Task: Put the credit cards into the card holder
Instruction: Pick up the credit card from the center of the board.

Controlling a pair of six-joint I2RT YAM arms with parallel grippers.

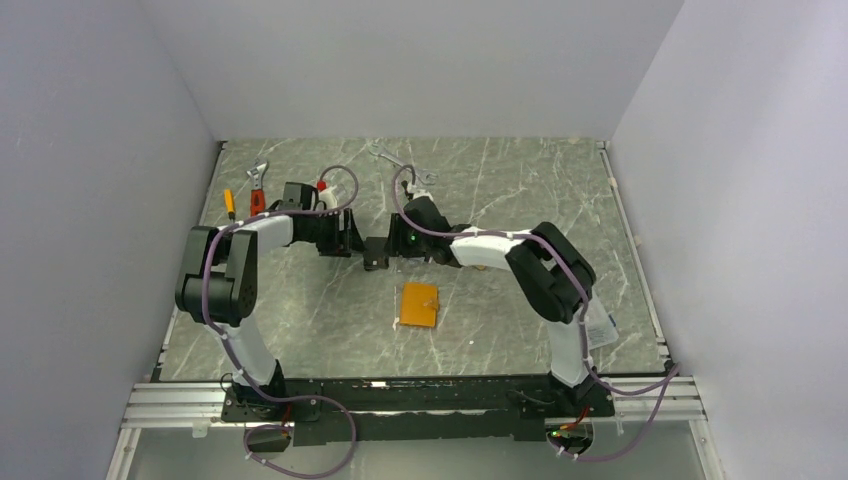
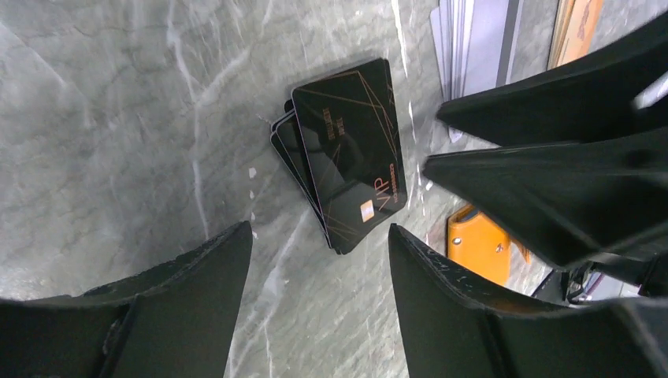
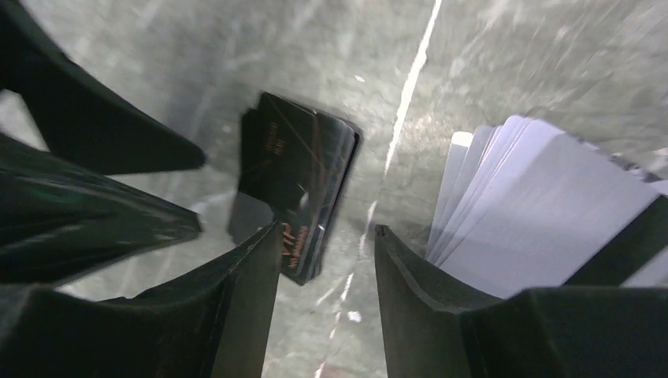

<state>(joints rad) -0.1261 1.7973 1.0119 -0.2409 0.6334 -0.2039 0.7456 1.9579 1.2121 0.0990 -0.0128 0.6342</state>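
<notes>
One orange card holder (image 1: 419, 305); one stack black cards (image 2: 346, 153); one fan grey cards (image 3: 528, 205); card totals unclear.

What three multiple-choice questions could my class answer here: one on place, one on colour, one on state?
1. Where is the card holder? A leaning on a side wall; B flat on the table, near its middle; C against the far wall.
2. What colour is the top card of the stack below the left gripper? A white; B green; C black with gold lines.
3. How do the left gripper's jaws stand? A apart, nothing between them; B shut on a card; C shut on the holder.
Key: B, the top view shows it lying there; C, the left wrist view shows it; A, that view shows an empty gap.
</notes>
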